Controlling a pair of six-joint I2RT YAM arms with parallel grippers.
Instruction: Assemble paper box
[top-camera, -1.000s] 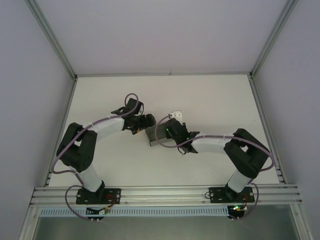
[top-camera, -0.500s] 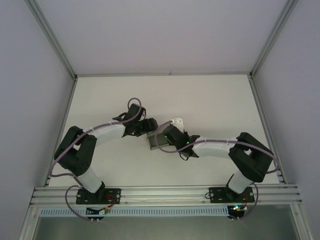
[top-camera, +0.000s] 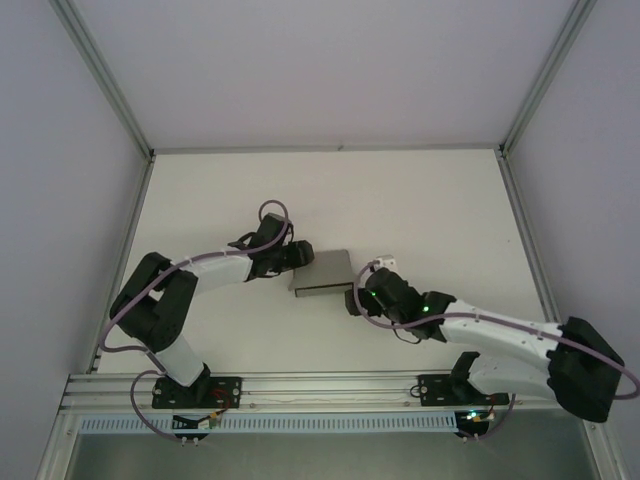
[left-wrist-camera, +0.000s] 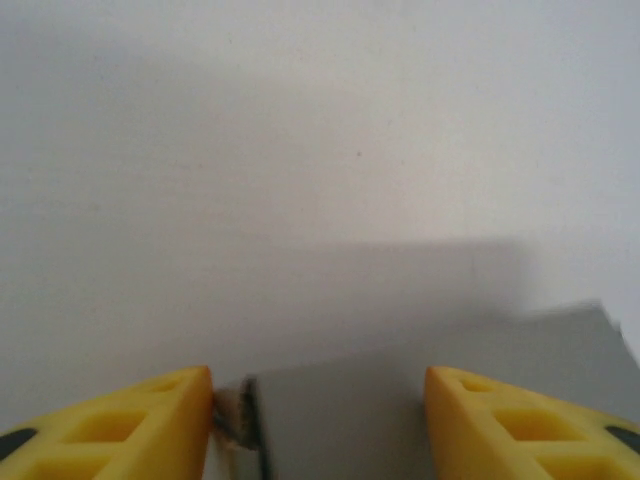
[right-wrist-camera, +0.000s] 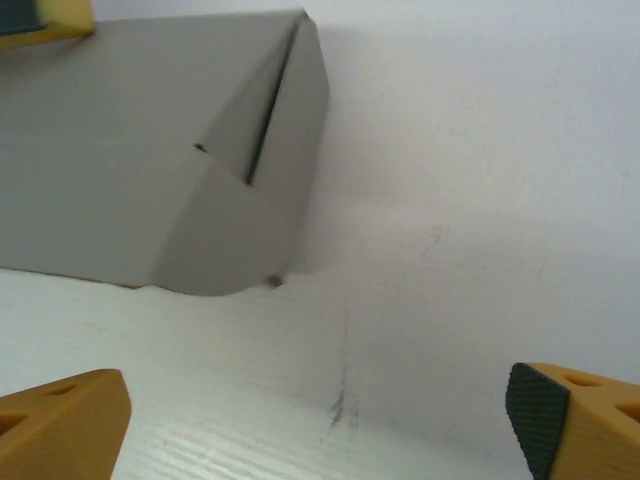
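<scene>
the paper box (top-camera: 322, 272) lies flat on the white table (top-camera: 430, 200), a little left of the middle of the top view. it is grey, low and rectangular, with a darker strip along its lower edge.

the left gripper (top-camera: 299, 257) is at the left edge of the box; from above i cannot tell if it touches it. in the left wrist view its two yellow fingers (left-wrist-camera: 150, 425) stand apart at the lower corners of the frame. a grey part of the box is at the bottom of the frame between them. there is a small gap between the left finger and the box edge, so the claw is not closed on the cardboard. on the right side the box goes on behind the other finger.

the right gripper (top-camera: 356, 299) is just to the lower right of the box in the top view, near it but apart from it. in the right wrist view its fingers are wide apart at the two lower corners, with bare table between them. the box is in the upper left of this frame. one corner of it shows a folded flap with a slanting crease and a rounded end. a piece of yellow finger of the other arm is in the top left corner, over the box. a faint dark scratch (right-wrist-camera: 340, 400) is on the table below the box.
</scene>
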